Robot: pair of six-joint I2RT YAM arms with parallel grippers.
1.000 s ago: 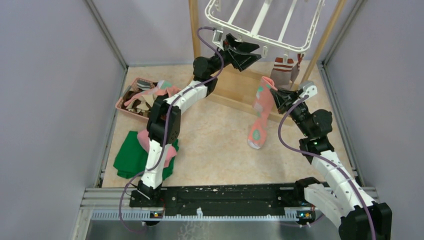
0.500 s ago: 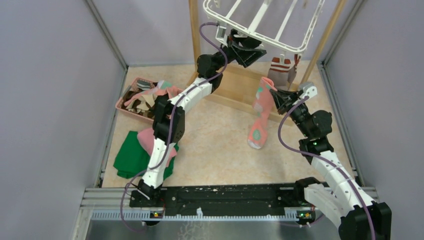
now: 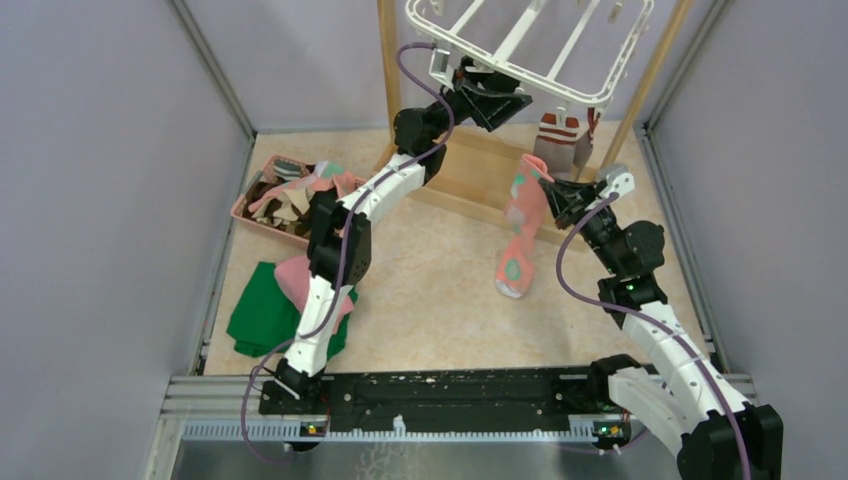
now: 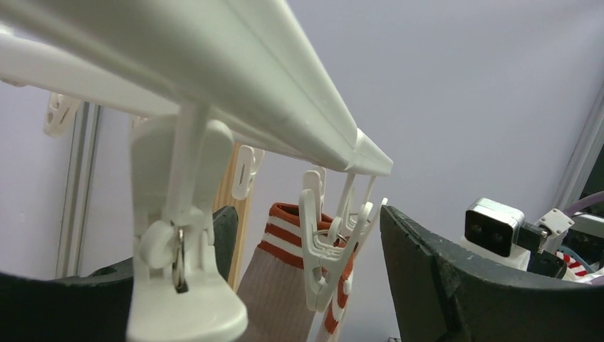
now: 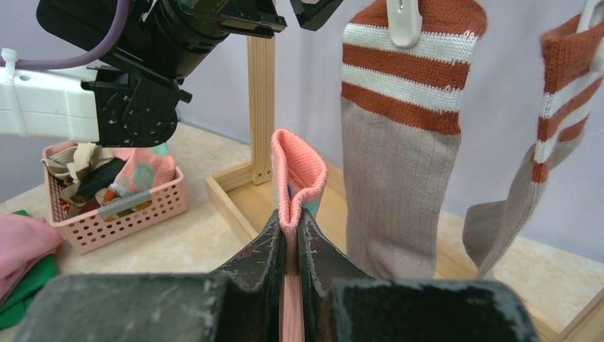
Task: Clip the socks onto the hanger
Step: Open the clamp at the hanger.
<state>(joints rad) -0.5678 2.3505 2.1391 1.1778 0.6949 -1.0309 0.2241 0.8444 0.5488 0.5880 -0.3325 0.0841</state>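
The white hanger [image 3: 530, 45] hangs at the top, and two grey-brown socks with red-white cuffs [image 3: 562, 135] are clipped to its near rim. My left gripper [image 3: 495, 100] is raised just under that rim. In the left wrist view its jaws [image 4: 306, 214] are open, with a dangling white clip [image 4: 324, 249] between them, untouched, and a grey-brown sock [image 4: 274, 292] behind. My right gripper [image 3: 550, 195] is shut on the cuff of a salmon pink sock [image 3: 520, 235], which hangs down from it. In the right wrist view the gripper [image 5: 292, 235] pinches the pink cuff [image 5: 295, 171].
A pink basket [image 3: 285, 195] of more socks stands at the left. A green cloth [image 3: 260, 315] and a pink cloth [image 3: 298, 278] lie by the left arm. The wooden frame stand [image 3: 480, 175] has posts on both sides of the hanger. Grey walls enclose the table.
My left gripper has risen up to the hanger's near rim, and the hanger has shifted slightly. The right gripper and pink sock have not moved.
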